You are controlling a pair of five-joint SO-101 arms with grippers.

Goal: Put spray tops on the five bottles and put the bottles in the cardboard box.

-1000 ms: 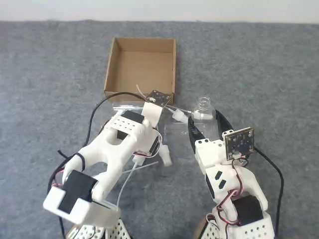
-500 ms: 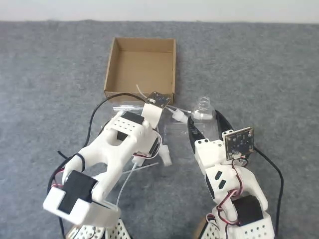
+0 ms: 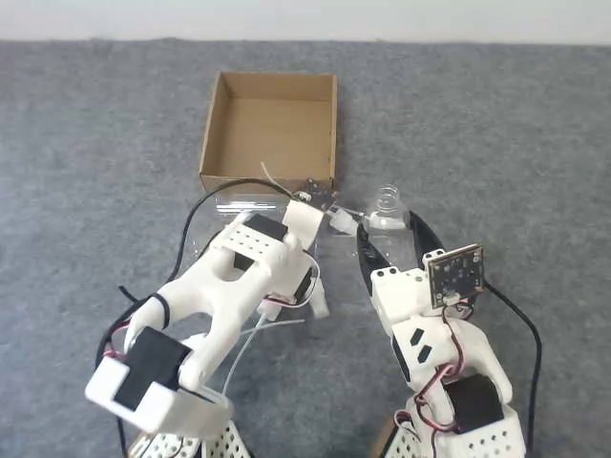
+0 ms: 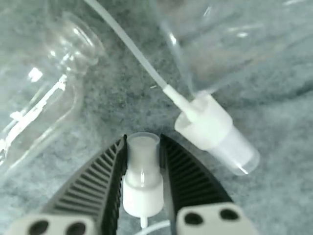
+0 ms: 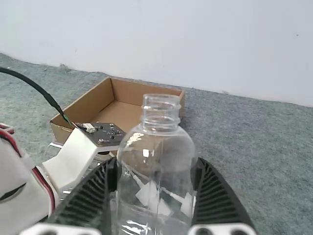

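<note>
Cardboard box (image 3: 272,124) open-topped, beyond arms. R gripper (image 5: 155,171) clamps upright clear bottle (image 5: 156,142), neck open. L gripper (image 4: 142,147) pinches spray top (image 4: 142,181); second top (image 4: 215,134), lying bottles (image 4: 44,93) nearby.

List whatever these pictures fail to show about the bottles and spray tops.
- High view: the left arm covers the lying bottles, so their count cannot be told.
- Right wrist view: the upright bottle in the right gripper is cut off by the picture's edge; its base is unseen.
- Left wrist view: the spray top in the left gripper has its tube cut off by the edge.
</note>
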